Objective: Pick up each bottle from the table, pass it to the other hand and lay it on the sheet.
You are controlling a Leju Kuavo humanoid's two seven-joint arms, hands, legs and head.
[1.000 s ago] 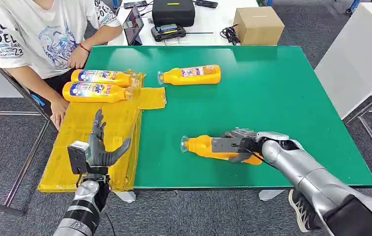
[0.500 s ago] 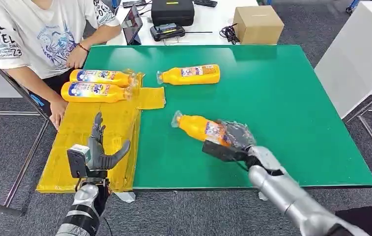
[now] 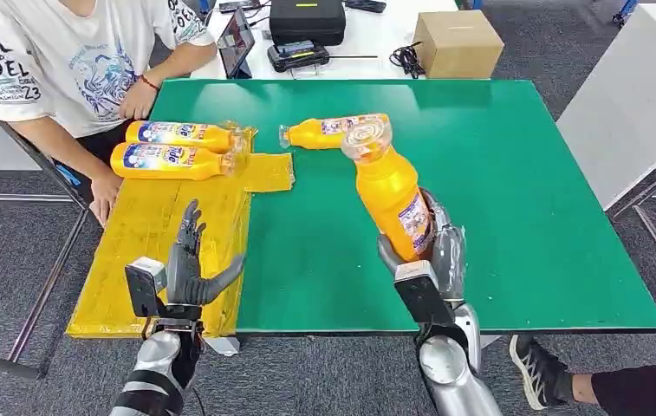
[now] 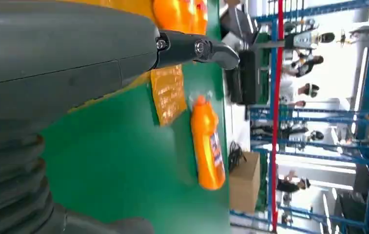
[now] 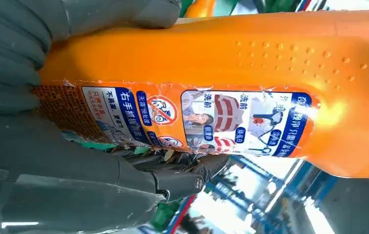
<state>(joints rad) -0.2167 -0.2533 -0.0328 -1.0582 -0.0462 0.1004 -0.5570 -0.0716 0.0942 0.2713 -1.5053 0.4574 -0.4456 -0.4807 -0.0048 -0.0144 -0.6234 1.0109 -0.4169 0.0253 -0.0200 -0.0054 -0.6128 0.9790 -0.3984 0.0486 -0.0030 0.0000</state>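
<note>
Taking the yellow sheet (image 3: 146,251) as the marker: 2 bottles (image 3: 172,149) are lying on its far end beside a seated person, so those look done. At its near edge the left hand (image 3: 187,270) is waiting, fingers spread, holding nothing. Right of the sheet, the right hand (image 3: 428,256) is gripping 1 bottle (image 3: 391,195) upright above the table (image 3: 515,173), handover pending. 1 more bottle (image 3: 328,132) is lying beyond.

A lab: blue steel racking (image 4: 362,117), green test table (image 3: 497,173), grey carpet.
</note>
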